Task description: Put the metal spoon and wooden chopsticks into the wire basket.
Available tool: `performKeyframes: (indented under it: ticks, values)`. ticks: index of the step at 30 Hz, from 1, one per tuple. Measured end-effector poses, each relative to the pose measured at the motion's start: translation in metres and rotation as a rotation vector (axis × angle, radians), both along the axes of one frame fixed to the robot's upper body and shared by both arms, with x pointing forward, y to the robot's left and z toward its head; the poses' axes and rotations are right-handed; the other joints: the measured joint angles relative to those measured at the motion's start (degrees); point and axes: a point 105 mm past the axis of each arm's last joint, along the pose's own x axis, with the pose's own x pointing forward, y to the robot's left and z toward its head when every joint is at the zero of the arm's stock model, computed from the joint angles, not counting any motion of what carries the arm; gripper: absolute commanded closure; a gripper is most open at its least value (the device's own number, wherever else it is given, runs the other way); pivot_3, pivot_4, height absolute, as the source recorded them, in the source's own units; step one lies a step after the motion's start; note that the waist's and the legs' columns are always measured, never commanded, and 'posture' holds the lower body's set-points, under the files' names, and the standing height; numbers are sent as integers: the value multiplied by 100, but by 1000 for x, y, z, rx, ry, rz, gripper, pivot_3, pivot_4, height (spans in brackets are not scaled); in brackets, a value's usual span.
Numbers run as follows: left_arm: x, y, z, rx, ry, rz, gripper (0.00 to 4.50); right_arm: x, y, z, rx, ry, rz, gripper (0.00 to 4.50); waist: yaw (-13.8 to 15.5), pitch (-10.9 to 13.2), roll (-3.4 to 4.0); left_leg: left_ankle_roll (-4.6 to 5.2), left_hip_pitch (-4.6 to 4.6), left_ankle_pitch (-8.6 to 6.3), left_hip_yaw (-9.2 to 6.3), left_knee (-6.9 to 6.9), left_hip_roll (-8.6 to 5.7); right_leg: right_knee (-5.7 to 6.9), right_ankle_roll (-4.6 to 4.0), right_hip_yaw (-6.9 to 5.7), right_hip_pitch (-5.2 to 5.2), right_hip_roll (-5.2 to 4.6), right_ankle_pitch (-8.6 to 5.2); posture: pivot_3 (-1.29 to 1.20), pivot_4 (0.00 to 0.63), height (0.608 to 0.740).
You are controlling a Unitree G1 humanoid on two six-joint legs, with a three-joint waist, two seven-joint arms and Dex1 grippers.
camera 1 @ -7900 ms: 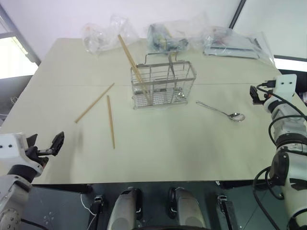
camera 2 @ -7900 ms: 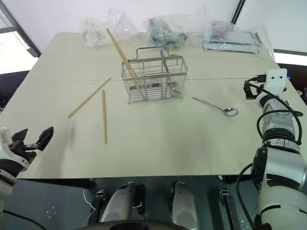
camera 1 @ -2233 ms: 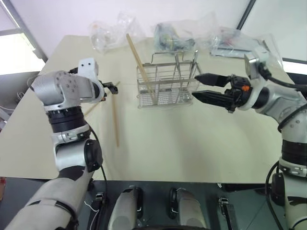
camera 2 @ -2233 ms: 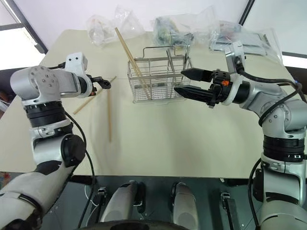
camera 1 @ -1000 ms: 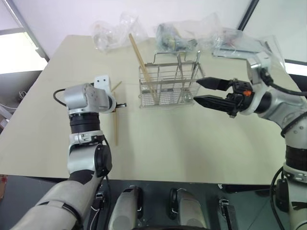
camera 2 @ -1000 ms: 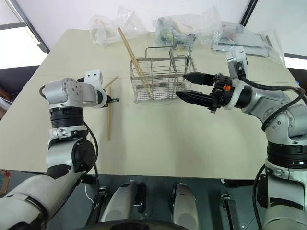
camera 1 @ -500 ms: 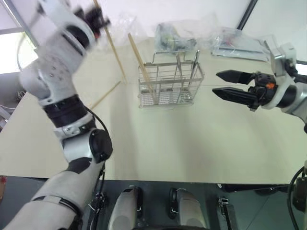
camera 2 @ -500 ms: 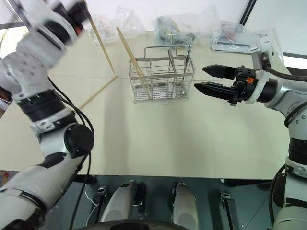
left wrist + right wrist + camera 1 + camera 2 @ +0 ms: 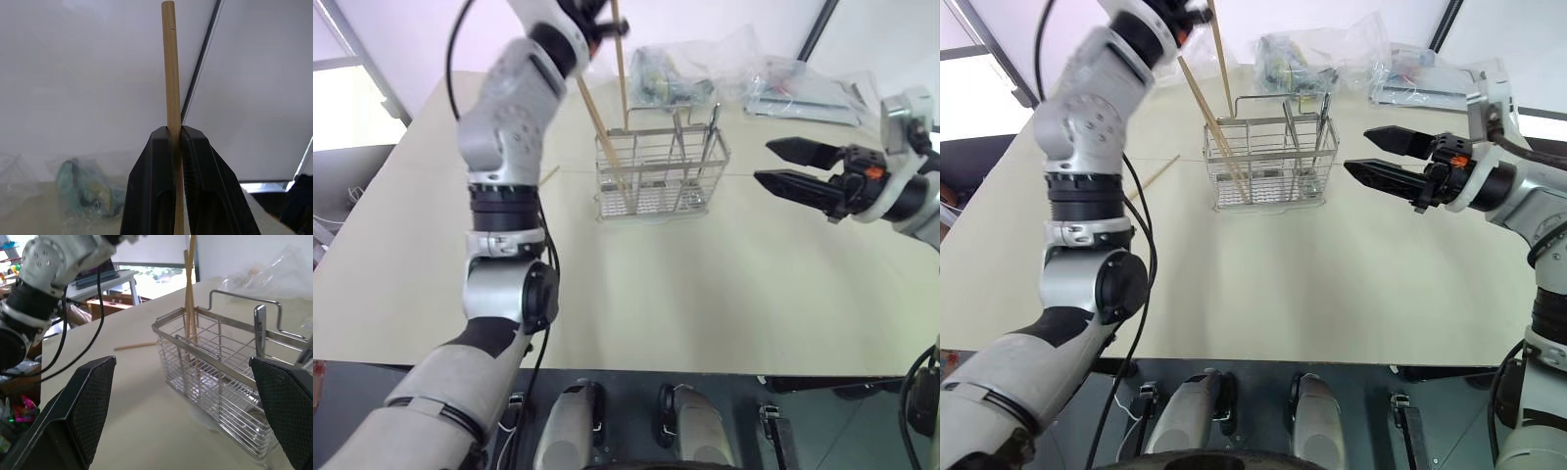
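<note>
A wooden chopstick [image 9: 621, 69] hangs nearly upright over the left end of the wire basket [image 9: 658, 176], its lower tip at about the top rail, pinched between the closed fingers of the left gripper [image 9: 175, 147], which is raised high above the table [image 9: 705, 294]. A second chopstick [image 9: 604, 132] already leans inside the basket's left compartment, its upper end sticking out toward the far left, and the metal spoon [image 9: 259, 330] stands handle-up in a compartment at the right end. One more chopstick [image 9: 1151, 173] lies flat on the table to the left of the basket, partly hidden behind the left arm. The right gripper [image 9: 793, 179] hovers level beside the basket's right end, fingers spread wide and holding nothing. Clear plastic bags [image 9: 680, 73] lie along the far edge. The likely hazard is the descent: the stick is gripped high up, so its long free end could swing, catch on the rim or knock the leaning stick, and slide down outside the bars. A release made before the tip is inside a compartment could send it clattering onto the table, and a hard strike might tip the light caddy.
</note>
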Motion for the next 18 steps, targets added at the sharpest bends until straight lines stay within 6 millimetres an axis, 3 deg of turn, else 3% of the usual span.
performKeyframes:
  ticks: [1, 4, 7, 10, 11, 15, 18]
  values:
    - [2, -2, -8, 28, 8, 9, 4463, 0, -1, 1, 3, -1, -6, 0, 3, 0, 0, 0, 0, 0, 0, 0, 0, 0, 0, 0, 0, 0, 0, 0, 150, 704]
    - [6, -3, -31, 96, 31, 41, 3392, 0, -1, 2, 3, -9, -22, 0, 9, 0, 1, 1, 0, -1, -2, 1, 0, -1, 0, 1, 0, -2, 0, 0, 150, 704]
    - [3, -2, -54, 100, 53, 46, 1757, 0, -3, 4, 12, -11, -34, 0, 12, 0, 1, 3, -7, -2, -3, 1, 0, -4, -1, 1, -3, -4, 0, 0, 150, 704]
    - [-4, -4, -62, 78, 51, 21, 395, 1, -3, 5, 23, -11, -37, 0, 17, 0, 0, 4, -10, -2, -3, 3, 0, -3, -1, 0, -4, -6, 1, 0, 150, 704]
    - [-7, -4, -60, 71, 50, 11, 133, 2, -3, 5, 26, -11, -39, 0, 20, 0, 0, 4, -13, -2, -5, 5, 0, -3, -1, 0, -6, -5, 1, 0, 150, 704]
    - [-16, 19, -34, 52, 14, 52, 133, 5, -3, 4, 36, -1, -38, 0, -5, 0, 0, 5, -8, -2, -6, 6, 2, 1, -1, 0, -6, -1, 0, 0, 150, 704]
    - [-18, 55, -2, 65, -11, 141, 133, 10, -4, 1, 46, 11, -43, 0, -13, 0, 1, 5, -10, -2, -6, 4, 3, 4, -2, 1, -11, 3, 0, 0, 150, 704]
